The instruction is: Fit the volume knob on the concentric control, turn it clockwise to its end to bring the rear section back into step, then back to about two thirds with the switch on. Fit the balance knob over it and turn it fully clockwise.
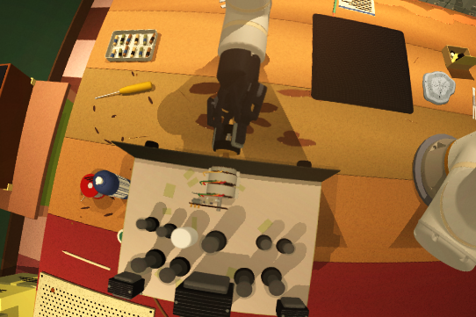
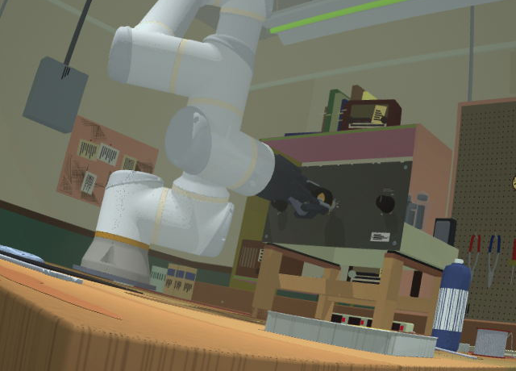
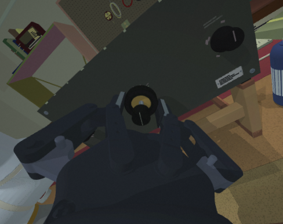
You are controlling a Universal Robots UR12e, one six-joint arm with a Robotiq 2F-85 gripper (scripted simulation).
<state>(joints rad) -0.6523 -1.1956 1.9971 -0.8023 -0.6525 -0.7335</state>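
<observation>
The balance knob (image 3: 141,100), a black ring with a tan centre, sits on the concentric control of the dark front panel (image 3: 166,55) and is clamped in my gripper (image 3: 140,103). The smaller black volume knob (image 3: 141,116) with a white pointer line shows at its centre. From the second side camera the knob (image 2: 323,197) sits at the gripper's tip against the panel. From above, the gripper (image 1: 228,146) points at the chassis's front edge. Behind the panel sits the control's wafer stack (image 1: 219,188).
A shelf unit (image 2: 358,142) with an old radio stands behind the chassis. A second black knob (image 3: 226,38) sits further along the panel. A blue spray can (image 2: 452,302) stands beside the wooden stand (image 2: 333,284). A dark mat (image 1: 360,61), a screwdriver (image 1: 127,89) and a parts tray (image 1: 131,45) lie on the bench.
</observation>
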